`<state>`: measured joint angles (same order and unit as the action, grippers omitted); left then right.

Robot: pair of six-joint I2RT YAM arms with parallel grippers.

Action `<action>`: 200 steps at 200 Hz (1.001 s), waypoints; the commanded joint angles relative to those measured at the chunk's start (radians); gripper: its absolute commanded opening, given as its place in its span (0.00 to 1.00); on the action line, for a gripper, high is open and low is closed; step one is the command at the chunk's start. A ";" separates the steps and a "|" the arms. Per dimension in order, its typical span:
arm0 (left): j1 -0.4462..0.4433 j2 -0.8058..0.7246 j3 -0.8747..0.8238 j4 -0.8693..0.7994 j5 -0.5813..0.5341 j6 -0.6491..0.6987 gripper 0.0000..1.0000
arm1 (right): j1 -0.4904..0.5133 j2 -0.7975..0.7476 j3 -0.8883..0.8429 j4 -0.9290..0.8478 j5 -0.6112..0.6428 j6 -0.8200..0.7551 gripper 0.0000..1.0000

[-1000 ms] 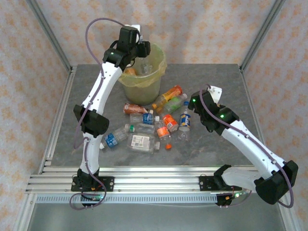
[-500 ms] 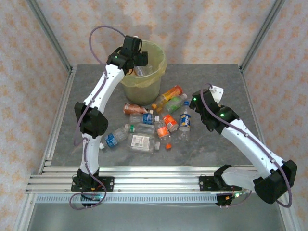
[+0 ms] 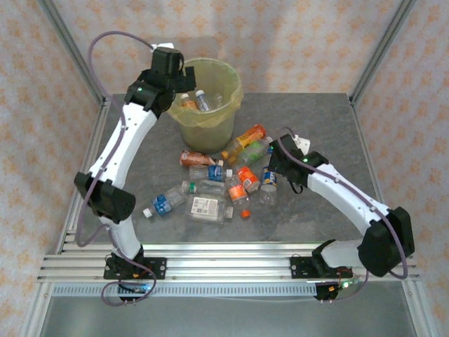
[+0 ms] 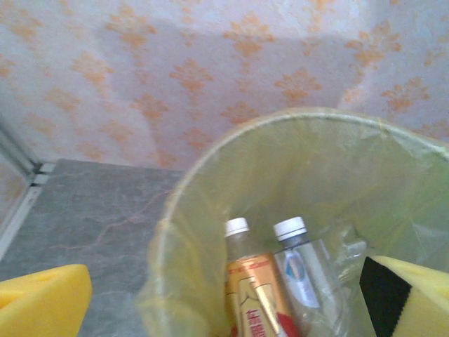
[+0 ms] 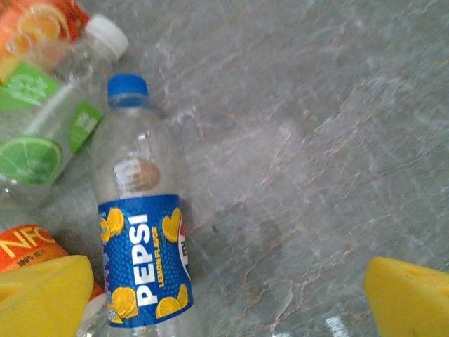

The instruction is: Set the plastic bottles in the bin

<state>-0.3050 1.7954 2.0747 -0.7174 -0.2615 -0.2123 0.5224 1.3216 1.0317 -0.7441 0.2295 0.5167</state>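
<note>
Robotics lab test cell, not a home or shop. 2 white robot arms, the left arm (image 3: 123, 140) and the right arm (image 3: 340, 196), are bolted to aluminium rails (image 3: 231, 264) at the near edge of a grey marble-look table (image 3: 330, 119). Slanting metal frame posts (image 3: 72, 49) rise from the far table corners, and peach patterned backdrop sheets (image 3: 302, 35) wall in the space. Plastic bottles (image 3: 207, 206) lie strewn on the tabletop beside a bag-lined bin (image 3: 208, 123).
</note>
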 commanded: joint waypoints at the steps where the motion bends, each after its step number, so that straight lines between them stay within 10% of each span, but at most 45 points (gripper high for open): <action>1: 0.005 -0.101 -0.079 0.036 -0.066 -0.027 1.00 | -0.005 0.037 -0.013 0.011 -0.055 0.010 1.00; 61: 0.005 -0.421 -0.436 -0.008 -0.048 -0.175 1.00 | -0.010 0.122 -0.034 0.047 -0.119 0.030 0.92; 200: -0.042 -0.942 -1.267 -0.096 0.070 -1.137 1.00 | -0.012 0.123 -0.062 0.056 -0.104 -0.006 0.99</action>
<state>-0.3088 0.8928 0.8635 -0.7723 -0.1936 -1.1530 0.5148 1.4448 0.9825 -0.6907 0.1070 0.5232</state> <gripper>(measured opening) 0.999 0.990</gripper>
